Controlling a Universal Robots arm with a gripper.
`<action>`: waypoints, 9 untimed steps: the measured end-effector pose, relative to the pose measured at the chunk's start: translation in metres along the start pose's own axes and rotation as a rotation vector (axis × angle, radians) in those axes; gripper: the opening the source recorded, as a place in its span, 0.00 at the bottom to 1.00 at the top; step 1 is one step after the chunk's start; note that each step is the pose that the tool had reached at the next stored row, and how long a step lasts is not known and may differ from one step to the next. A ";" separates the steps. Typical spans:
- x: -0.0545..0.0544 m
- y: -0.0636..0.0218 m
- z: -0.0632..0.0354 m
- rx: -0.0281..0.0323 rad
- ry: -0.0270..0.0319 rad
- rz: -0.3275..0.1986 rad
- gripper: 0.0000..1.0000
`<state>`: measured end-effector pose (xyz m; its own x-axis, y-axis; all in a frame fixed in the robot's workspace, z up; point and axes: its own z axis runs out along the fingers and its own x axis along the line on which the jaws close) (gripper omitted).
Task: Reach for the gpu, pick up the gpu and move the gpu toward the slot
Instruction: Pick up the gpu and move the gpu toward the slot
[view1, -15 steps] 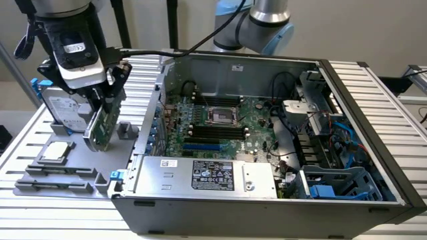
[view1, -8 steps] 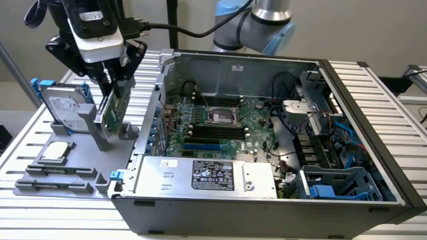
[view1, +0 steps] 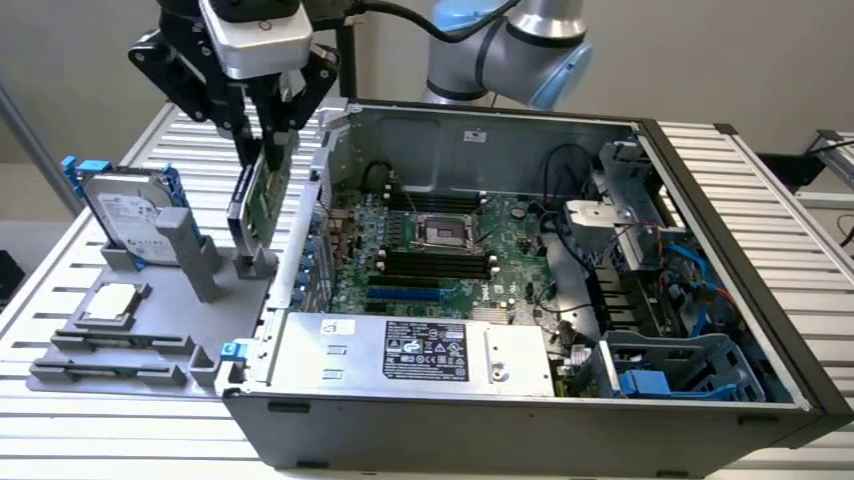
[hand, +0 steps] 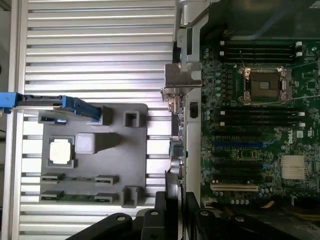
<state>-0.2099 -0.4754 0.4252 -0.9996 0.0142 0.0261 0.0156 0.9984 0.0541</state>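
One gripper (view1: 267, 125) is present, its black fingers pinched on the top edge of the gpu (view1: 254, 205). The gpu hangs upright and edge-on, its lower end well above the grey fixture tray (view1: 80, 340) and beside the open computer case (view1: 534, 400), on the exterior view's left of the case wall. In the wrist view the gpu (hand: 176, 150) runs as a thin dark blade from the gripper (hand: 175, 210) outward, ending in its silver bracket (hand: 182, 80) over the case edge.

One fixture tray sits on the slatted worktop (view1: 787, 260). It holds one hard drive (view1: 131, 215) with blue rails, standing upright in its slot, and one square silver chip (view1: 110, 303) lying flat in its pocket. Two long strips (view1: 107, 365) lie in the tray's near holders; I cannot tell what they are.

One computer case lies open on its side. Inside: one green motherboard (view1: 441, 250) with one empty processor socket (view1: 441, 232), one power supply (view1: 414, 350) with a label, and one blue-tabbed drive cage (view1: 674, 370).
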 end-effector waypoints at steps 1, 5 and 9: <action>-0.004 0.0002 -0.0020 -0.0008 0.0014 0.000 0.26; -0.023 0.0007 -0.0073 -0.0052 0.0063 0.000 0.26; -0.041 0.0010 -0.0084 -0.0092 0.0082 0.000 0.26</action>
<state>-0.1692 -0.4754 0.4326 -0.9993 0.0139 0.0343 0.0161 0.9979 0.0633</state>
